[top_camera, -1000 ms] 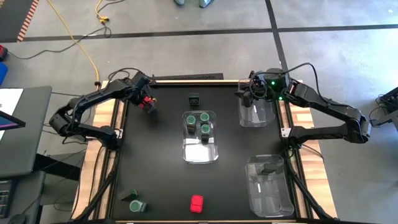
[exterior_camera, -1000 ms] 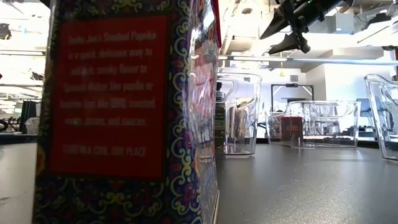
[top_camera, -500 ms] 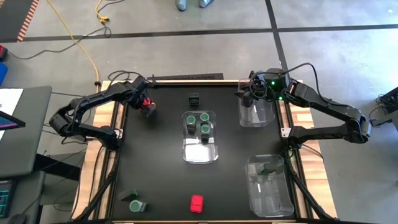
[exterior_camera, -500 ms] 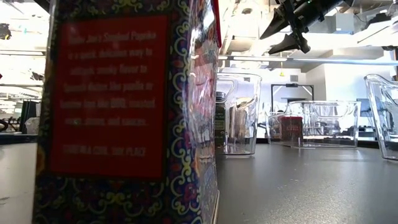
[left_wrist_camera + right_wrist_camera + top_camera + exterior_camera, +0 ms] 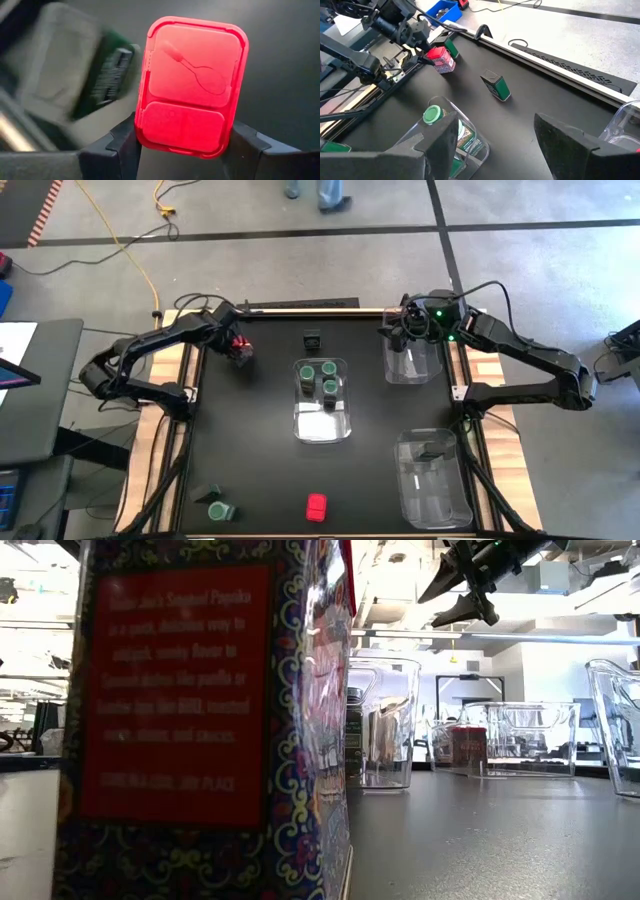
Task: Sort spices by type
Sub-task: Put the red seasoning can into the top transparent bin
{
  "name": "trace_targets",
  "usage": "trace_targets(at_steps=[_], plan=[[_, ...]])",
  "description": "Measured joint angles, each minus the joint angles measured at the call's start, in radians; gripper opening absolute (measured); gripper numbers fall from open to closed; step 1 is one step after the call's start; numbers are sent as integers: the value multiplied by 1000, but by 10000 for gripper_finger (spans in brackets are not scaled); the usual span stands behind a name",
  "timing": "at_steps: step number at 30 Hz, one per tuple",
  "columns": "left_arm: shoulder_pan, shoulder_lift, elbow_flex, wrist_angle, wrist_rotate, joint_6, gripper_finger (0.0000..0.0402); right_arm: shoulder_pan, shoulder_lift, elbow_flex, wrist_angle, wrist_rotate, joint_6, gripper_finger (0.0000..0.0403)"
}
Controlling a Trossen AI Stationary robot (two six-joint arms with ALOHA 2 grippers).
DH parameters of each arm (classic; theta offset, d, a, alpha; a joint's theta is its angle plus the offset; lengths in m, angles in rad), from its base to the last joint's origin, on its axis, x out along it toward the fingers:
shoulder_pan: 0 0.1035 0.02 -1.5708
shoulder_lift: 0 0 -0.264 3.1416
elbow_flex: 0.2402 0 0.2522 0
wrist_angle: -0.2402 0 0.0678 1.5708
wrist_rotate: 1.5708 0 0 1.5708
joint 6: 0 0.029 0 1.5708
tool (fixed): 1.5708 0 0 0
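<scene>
Near the desk's (image 5: 270,480) far left corner, the left gripper (image 5: 240,348) pinches a red spice box (image 5: 192,85) between its fingers (image 5: 120,145), with bare black surface open toward the centre. The middle clear bin (image 5: 322,423) holds three green-topped jars (image 5: 328,386) at its far end, a dark spice container (image 5: 312,339) standing just beyond it. At the far right, the right gripper (image 5: 490,145) hovers with fingers spread over another bin (image 5: 414,362), whose contents are hard to make out.

Robotics lab or workshop, bare concrete floor (image 5: 520,290), yellow cable (image 5: 130,248), taped floor lines, open ceiling ducts.
</scene>
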Motion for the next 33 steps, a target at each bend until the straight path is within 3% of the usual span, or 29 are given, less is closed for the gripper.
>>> trace_targets(at_steps=[4,9,17,21,26,33], plan=[[-46,-18,18,-27,81,-12,204,0,0,0,0,0,-1,286],[-134,-74,93,-22,102,-18,202,0,10,0,1,0,-28,286],[-277,-81,336,-20,106,-41,198,1,128,0,78,-1,-112,286],[-338,-31,472,-18,76,-39,198,28,215,14,221,-86,-251,286],[-387,100,639,-70,57,-39,198,76,349,178,217,-152,-424,286],[-444,316,871,-238,-25,-38,198,115,561,566,-121,-153,-690,286]])
